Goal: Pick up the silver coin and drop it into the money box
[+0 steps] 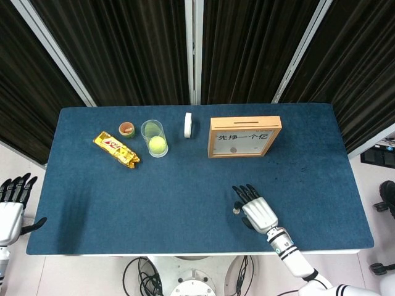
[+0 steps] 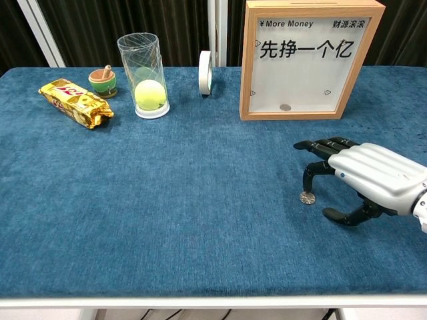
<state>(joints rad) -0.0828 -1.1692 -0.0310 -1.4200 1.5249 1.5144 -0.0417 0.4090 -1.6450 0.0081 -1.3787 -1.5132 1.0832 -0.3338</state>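
Note:
The silver coin (image 2: pixel 307 197) lies flat on the blue table, also seen as a small disc (image 1: pixel 236 210) in the head view. My right hand (image 2: pixel 363 177) (image 1: pixel 257 210) hovers just right of it, fingers spread and curved down, with one fingertip touching or just above the coin's far edge. It holds nothing. The money box (image 2: pixel 305 60) (image 1: pixel 244 137), a wooden frame with a clear front and a coin inside, stands upright behind. My left hand (image 1: pixel 12 206) rests off the table's left edge, fingers apart and empty.
A clear cup holding a tennis ball (image 2: pixel 149 93), a gold snack packet (image 2: pixel 75 103), a small green pot (image 2: pixel 103 81) and a white tape roll (image 2: pixel 205 72) stand at the back left. Dark curtains hang behind the table.

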